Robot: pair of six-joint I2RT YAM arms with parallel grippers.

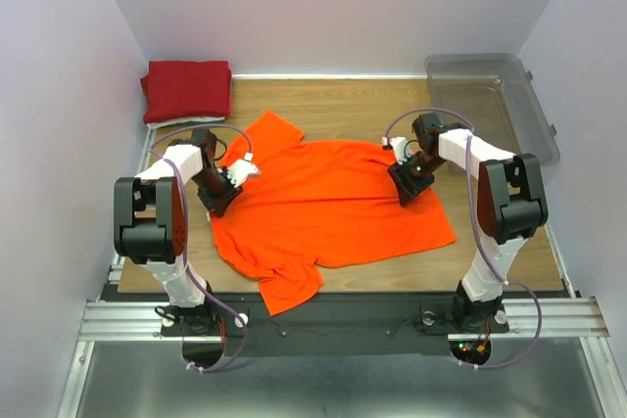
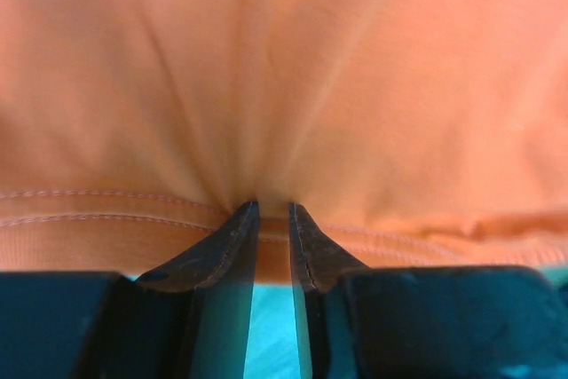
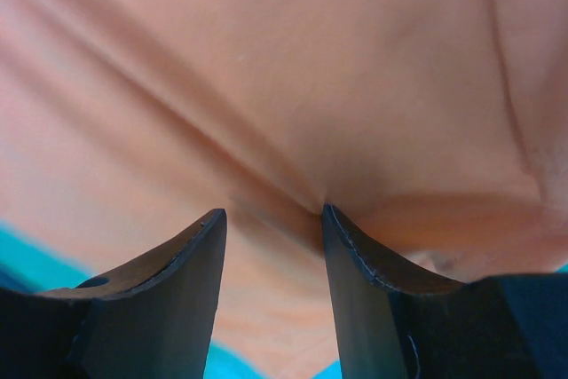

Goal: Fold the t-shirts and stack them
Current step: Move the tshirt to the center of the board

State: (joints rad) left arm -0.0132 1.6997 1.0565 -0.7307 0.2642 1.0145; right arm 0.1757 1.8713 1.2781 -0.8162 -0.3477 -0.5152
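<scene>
Two edges of the orange t-shirt (image 1: 333, 205) seem about to be taken for a fold: left tool (image 2: 272, 211) slightly open at the hem, right tool (image 3: 272, 216) half-open astride a crease. It lies spread on the surface (image 1: 343, 105) between them.

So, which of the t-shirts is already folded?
The dark red t-shirt in the far left corner: it is folded into a compact block, while the orange t-shirt lies spread out flat.
</scene>
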